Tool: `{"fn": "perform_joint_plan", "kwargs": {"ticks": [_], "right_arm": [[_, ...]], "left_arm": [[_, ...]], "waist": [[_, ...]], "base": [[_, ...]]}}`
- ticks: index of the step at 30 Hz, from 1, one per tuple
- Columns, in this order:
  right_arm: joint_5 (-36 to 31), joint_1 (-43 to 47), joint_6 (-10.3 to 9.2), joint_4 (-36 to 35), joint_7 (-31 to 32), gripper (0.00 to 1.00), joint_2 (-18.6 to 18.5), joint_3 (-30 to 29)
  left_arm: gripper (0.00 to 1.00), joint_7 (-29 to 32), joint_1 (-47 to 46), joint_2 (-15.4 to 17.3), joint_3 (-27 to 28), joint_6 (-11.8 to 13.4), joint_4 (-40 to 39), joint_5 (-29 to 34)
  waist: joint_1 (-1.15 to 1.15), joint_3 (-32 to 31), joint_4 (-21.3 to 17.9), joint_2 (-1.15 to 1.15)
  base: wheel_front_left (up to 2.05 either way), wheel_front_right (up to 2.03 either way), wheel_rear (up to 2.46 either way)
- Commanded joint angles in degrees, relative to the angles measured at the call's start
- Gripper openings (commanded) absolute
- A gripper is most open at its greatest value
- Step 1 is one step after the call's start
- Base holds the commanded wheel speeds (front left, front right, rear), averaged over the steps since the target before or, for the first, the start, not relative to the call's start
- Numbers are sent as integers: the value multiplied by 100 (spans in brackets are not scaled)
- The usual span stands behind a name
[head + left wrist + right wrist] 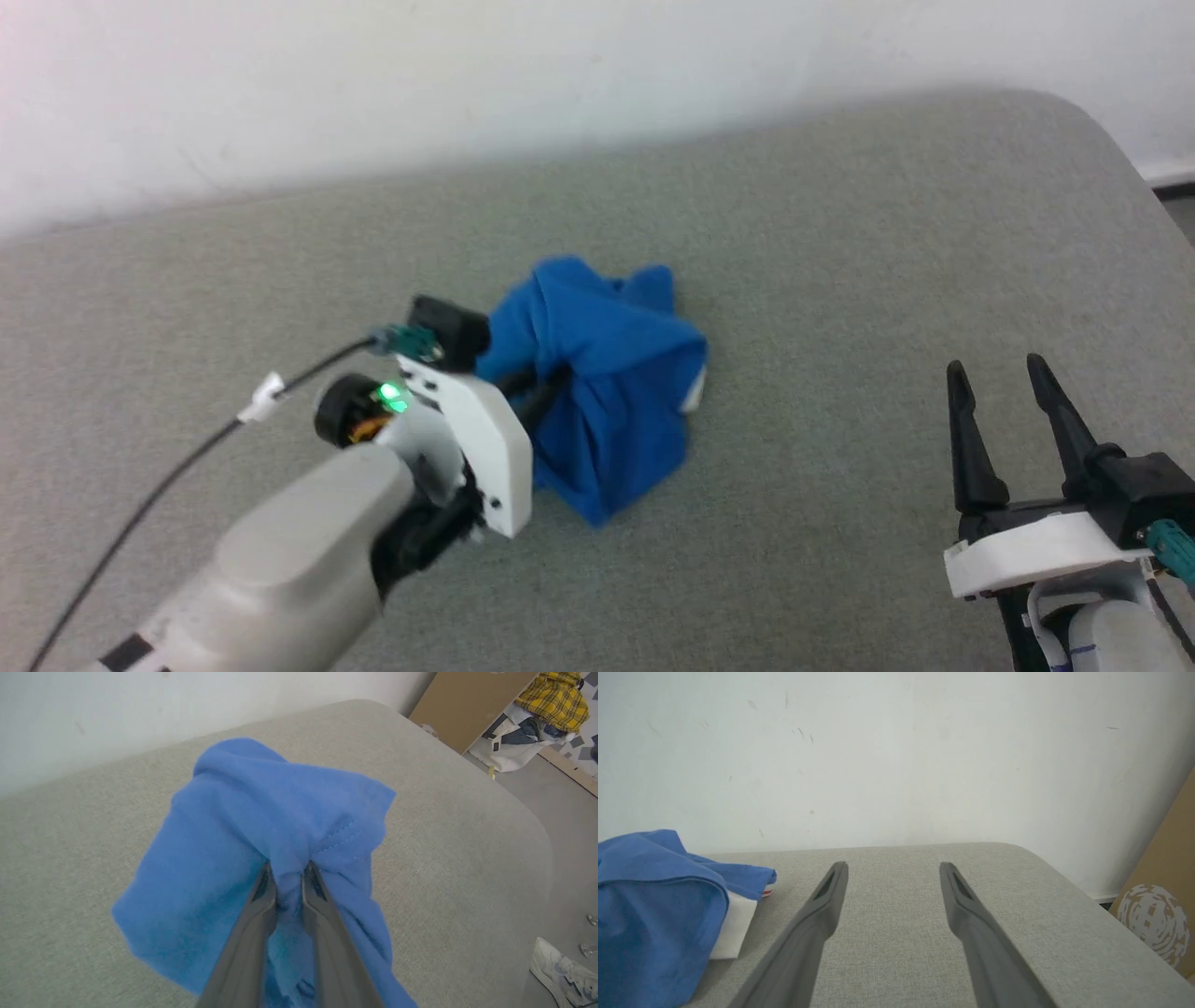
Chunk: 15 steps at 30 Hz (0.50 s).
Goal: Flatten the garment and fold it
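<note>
Now | left pincer [289, 865] pinching blue garment [616, 373] | right pincer [994, 366] wide apart | right wrist view: white sleeve [733, 924]

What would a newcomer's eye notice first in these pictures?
The crumpled royal-blue jersey garment stands out, heaped in the middle of the grey fabric-covered surface, the left gripper pinching a fold of it. At the head view's lower right, the right gripper stands open, apart from it.

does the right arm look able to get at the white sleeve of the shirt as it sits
Probably yes. The right gripper is open, bare grey surface lies between it and the white sleeve, which pokes out on its side of the shirt. The left gripper pinches the blue cloth elsewhere.
</note>
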Motion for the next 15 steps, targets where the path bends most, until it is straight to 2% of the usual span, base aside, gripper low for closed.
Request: {"fn": "perform_joint_plan", "kwargs": {"ticks": [1,6,13,15], "right_arm": [[39,-20,-5,5,-25,100,7,10],[67,-98,-5,79,-47,100,7,57],[78,-166,-5,232,-74,100,7,83],[54,-160,-5,268,-77,100,7,64]], "left_arm": [[0,-2,62,-31,-12,-14,32,38],[0,131,155,-407,-375,-194,668,136],[0,-123,187,-751,-562,-403,1396,280],[100,-315,180,-809,-564,-403,1479,356]], "waist": [[0,204,-190,0],[0,387,-217,0],[0,392,-103,0],[0,305,-11,0]], "base": [[0,0,0],[0,0,0],[0,0,0],[0,0,0]]}}
